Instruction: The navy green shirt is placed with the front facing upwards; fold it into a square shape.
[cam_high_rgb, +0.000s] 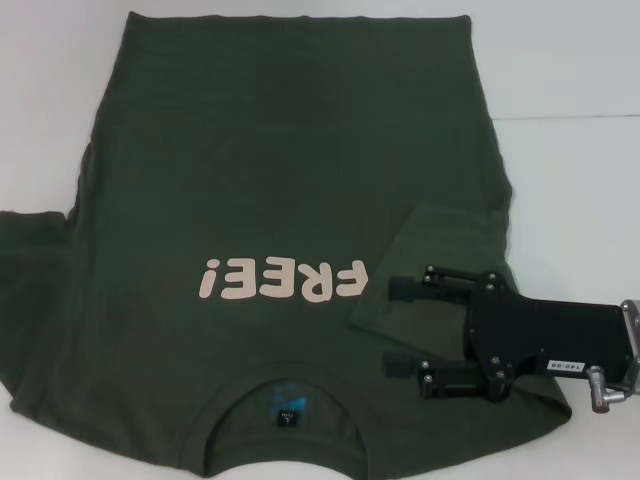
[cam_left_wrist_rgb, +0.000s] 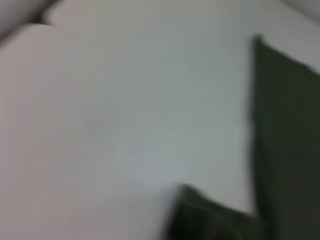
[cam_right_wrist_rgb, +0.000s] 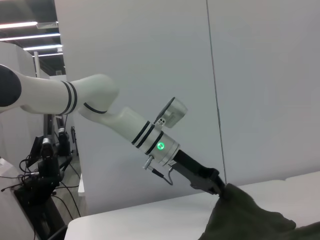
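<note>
The white table (cam_high_rgb: 570, 60) holds the big green shirt (cam_high_rgb: 280, 150). The shirt lies flat with its front up. It fills most of the table. Its collar is on the side near the robot and its bottom edge is on the far side.

The left arm (cam_right_wrist_rgb: 100, 100) shows only in the right wrist view. It is white and reaches down to the table. The left gripper (cam_right_wrist_rgb: 212, 181) at its end touches a lifted bump of green cloth. It is gripping the cloth.

The right gripper (cam_high_rgb: 395, 327) is black. It hangs over the shirt's right side, near the collar. Its two fingers are spread apart and hold nothing.

The right sleeve (cam_high_rgb: 440, 240) is folded in on top of the shirt, just beside that gripper. The left sleeve (cam_high_rgb: 30, 250) sticks out, lifted by the left gripper.

The cream letters (cam_high_rgb: 283, 279) say "FREE!" and look upside down from the head view.

A small dark label (cam_high_rgb: 287, 413) sits inside the collar.
</note>
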